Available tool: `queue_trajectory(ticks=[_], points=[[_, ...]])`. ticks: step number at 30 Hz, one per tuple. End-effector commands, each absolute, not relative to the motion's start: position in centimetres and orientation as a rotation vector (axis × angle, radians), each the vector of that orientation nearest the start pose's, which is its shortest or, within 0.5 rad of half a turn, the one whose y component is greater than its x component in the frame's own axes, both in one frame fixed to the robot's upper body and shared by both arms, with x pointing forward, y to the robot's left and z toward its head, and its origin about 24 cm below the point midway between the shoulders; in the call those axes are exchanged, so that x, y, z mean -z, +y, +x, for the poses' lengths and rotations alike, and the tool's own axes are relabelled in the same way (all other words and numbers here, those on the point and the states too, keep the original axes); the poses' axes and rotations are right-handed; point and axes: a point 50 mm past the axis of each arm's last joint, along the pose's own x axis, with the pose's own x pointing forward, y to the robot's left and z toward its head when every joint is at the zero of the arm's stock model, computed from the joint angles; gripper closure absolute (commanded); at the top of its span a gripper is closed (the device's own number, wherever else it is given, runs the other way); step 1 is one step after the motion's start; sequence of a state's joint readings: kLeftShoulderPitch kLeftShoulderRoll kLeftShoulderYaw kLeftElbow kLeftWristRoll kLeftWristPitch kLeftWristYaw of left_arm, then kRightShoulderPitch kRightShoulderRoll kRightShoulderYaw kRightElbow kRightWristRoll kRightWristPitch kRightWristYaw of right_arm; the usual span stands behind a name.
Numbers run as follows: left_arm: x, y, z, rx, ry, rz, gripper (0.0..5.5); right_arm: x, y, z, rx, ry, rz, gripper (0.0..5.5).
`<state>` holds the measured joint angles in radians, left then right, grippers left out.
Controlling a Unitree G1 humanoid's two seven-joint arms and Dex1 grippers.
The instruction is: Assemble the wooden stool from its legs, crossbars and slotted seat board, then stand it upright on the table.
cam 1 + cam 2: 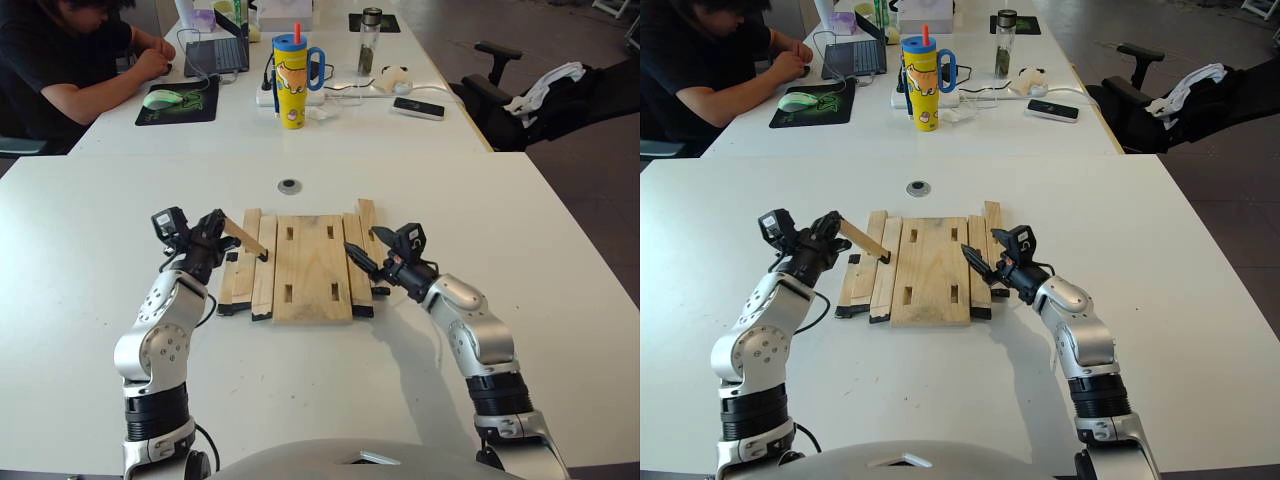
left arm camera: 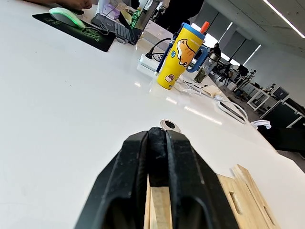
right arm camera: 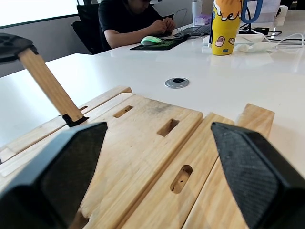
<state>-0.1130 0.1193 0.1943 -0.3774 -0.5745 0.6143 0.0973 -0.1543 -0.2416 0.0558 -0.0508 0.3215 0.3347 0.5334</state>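
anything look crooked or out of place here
Only the stick in the left gripper stands out: it slants, dark tip down at the flat pieces left of the seat board. Nothing looks broken.

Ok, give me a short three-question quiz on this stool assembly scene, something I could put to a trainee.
1. True or false: the left hand grips a wooden crossbar that is held tilted, not lying flat.
2. How many slots show in the wide seat board? A: two. B: four. C: six.
3. Fill in the gap: the right hand, over the right side of the board, has its fingers ___.
Key: 1 true; 2 B; 3 open.
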Motion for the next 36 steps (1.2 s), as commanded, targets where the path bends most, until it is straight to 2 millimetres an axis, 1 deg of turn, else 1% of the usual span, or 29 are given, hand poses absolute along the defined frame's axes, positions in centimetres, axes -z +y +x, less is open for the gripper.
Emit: queue_trajectory(ticks=[1,6,10,13,16,23,27,29,30,31,33,35,36], points=[[-10.5,17.7,25.7,-0.001,0.128,-0.252,5.09,-6.6,-13.7,26.8,-0.666,0.137,0.093,1.46],[-9.4,17.2,25.2,-0.019,0.177,-0.154,5.09,-6.6,-13.4,26.6,-0.678,0.145,0.092,1.46],[-7.8,15.6,24.6,0.033,0.24,-0.077,5.09,-6.5,-13.0,26.5,-0.693,0.153,0.09,1.46],[-6.4,15.1,24.2,0.071,0.283,0.009,5.09,-6.4,-12.7,26.4,-0.709,0.159,0.084,1.46],[-5.8,15.0,24.1,0.088,0.292,0.031,5.09,-6.3,-12.5,26.3,-0.721,0.167,0.078,1.46],[-6.3,14.7,24.9,0.133,0.261,0.081,5.09,-6.1,-12.3,26.2,-0.726,0.175,0.076,1.46],[-6.4,14.9,25.0,0.137,0.259,0.083,5.09,-6.1,-12.3,26.4,-0.728,0.172,0.078,1.46],[-6.8,14.9,25.1,0.141,0.226,0.074,5.09,-6.1,-12.3,26.4,-0.727,0.172,0.076,1.46],[-7.3,14.8,25.2,0.141,0.194,0.065,5.09,-6.1,-12.4,26.4,-0.725,0.172,0.077,1.46],[-7.7,14.7,25.3,0.14,0.166,0.059,4.8,-6.1,-12.4,26.4,-0.724,0.172,0.077,1.46],[-9.1,14.5,25.5,0.148,0.075,0.008,4.52,-6.1,-12.5,26.4,-0.722,0.173,0.078,1.46],[-10.5,14.3,25.6,0.162,-0.003,-0.003,4.24,-6.0,-12.5,26.3,-0.721,0.173,0.079,1.46],[-11.2,14.4,25.7,0.16,-0.042,-0.001,4.24,-6.0,-12.5,26.3,-0.72,0.174,0.081,1.46]])
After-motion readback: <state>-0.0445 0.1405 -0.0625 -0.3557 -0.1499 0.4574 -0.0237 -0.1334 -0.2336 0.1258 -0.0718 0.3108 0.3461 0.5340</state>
